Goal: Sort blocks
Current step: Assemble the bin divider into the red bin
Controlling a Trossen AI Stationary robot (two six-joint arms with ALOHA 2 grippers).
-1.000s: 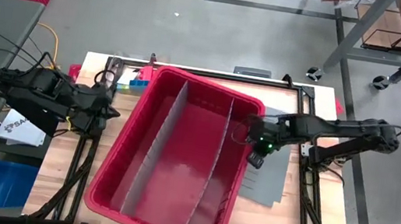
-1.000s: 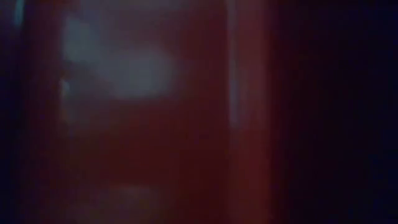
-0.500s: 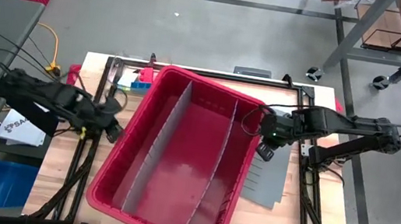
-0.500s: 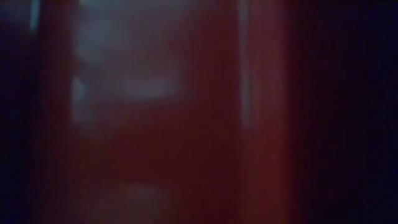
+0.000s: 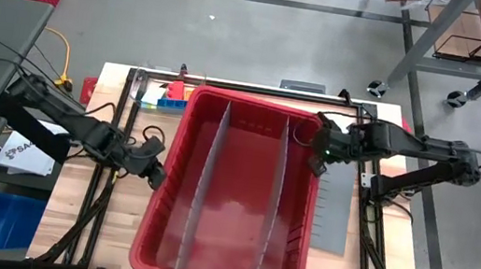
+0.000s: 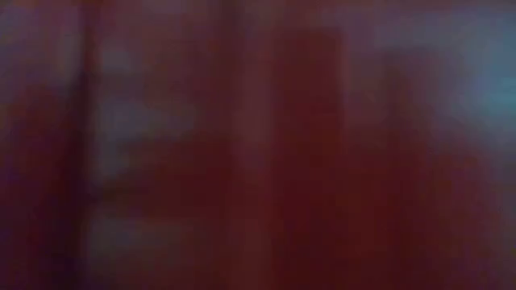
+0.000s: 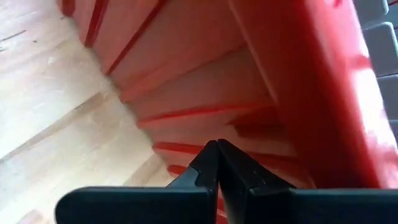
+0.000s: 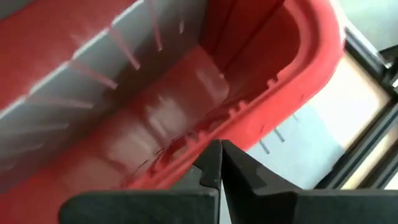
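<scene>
The large red bin (image 5: 231, 199) stands on the table with two grey dividers (image 5: 200, 185) upright inside it. It fills the low view (image 6: 258, 145). Small blue blocks (image 5: 170, 98) lie on the table beside the bin's far left corner. My left gripper (image 5: 156, 173) is shut against the bin's left wall. My right gripper (image 5: 316, 160) is shut at the bin's right rim, near its far right corner. My left gripper pushes with its shut fingertips (image 7: 217, 152) on the ribbed outer face of the bin's left wall (image 7: 205, 118), partway up, about midway along it. The fingers come slanting down from the table's left. The bin rests on the table. My right gripper has its shut fingertips (image 8: 219, 152) against the outer edge of the bin's right rim (image 8: 249, 121), near the far right corner. It comes from the table's right side, slanting down. The bin's bottom stays on the table.
A flat grey slotted sheet (image 5: 333, 214) lies on the table right of the bin, partly under it. A black frame (image 5: 121, 108) runs round the tabletop. Bare wood (image 5: 87, 217) shows near left.
The bin has turned on the table: its near end has swung toward the right edge, so it now stands nearer square to the table. My left gripper has gone right and nearer, following the left wall. My right gripper has gone toward the far edge along the right rim.
</scene>
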